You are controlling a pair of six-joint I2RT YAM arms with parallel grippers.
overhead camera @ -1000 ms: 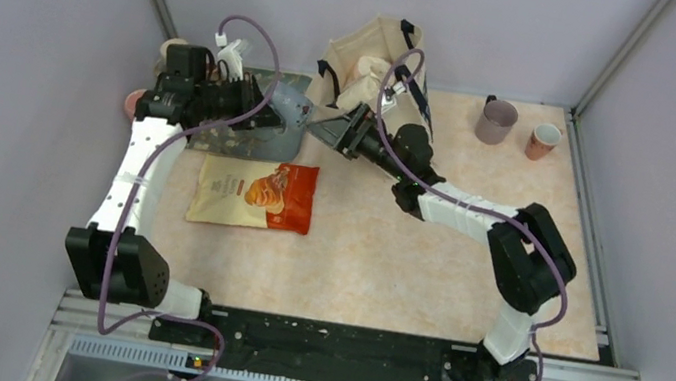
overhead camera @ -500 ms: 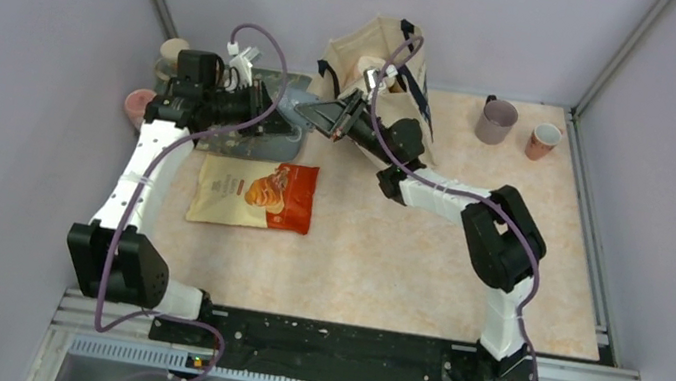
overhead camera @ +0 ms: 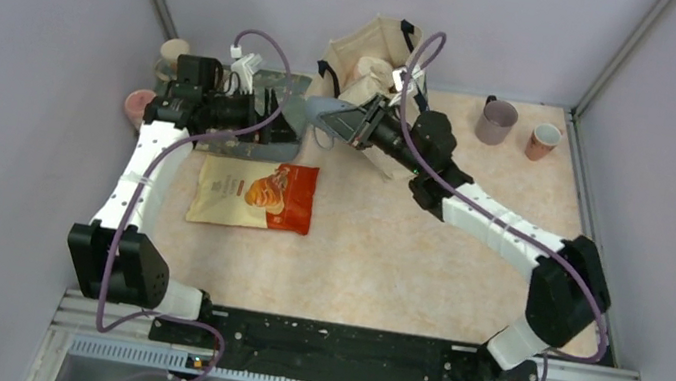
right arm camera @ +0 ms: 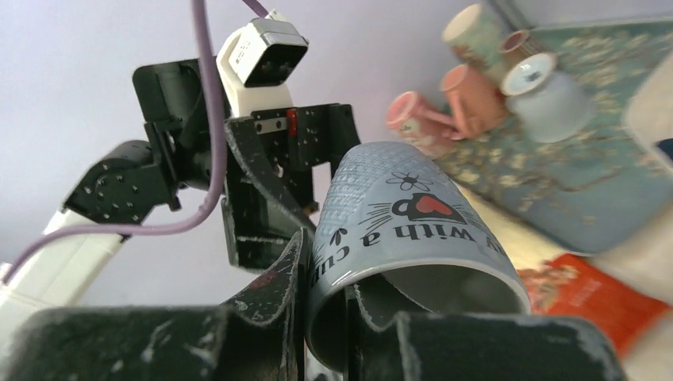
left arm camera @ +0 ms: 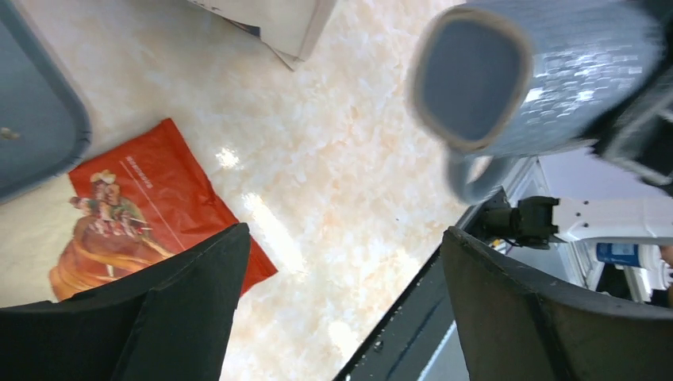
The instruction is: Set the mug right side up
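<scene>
Since the earlier frames the right arm (overhead camera: 500, 230) has swung its elbow outward, and the left gripper (overhead camera: 270, 112) has let go, its fingers now spread wide. The grey mug (overhead camera: 318, 112) hangs in the air above the edge of the floral tray (overhead camera: 259, 148) nearest the right arm. It is on its side, base toward the left arm, handle down. The right gripper (right arm camera: 325, 278) is clamped on its rim, one finger inside, one outside. The handover looks done and the righting is in hand. Next, I judge, the right wrist should draw clear, roll the mouth upward and lower the base beside the tray.
</scene>
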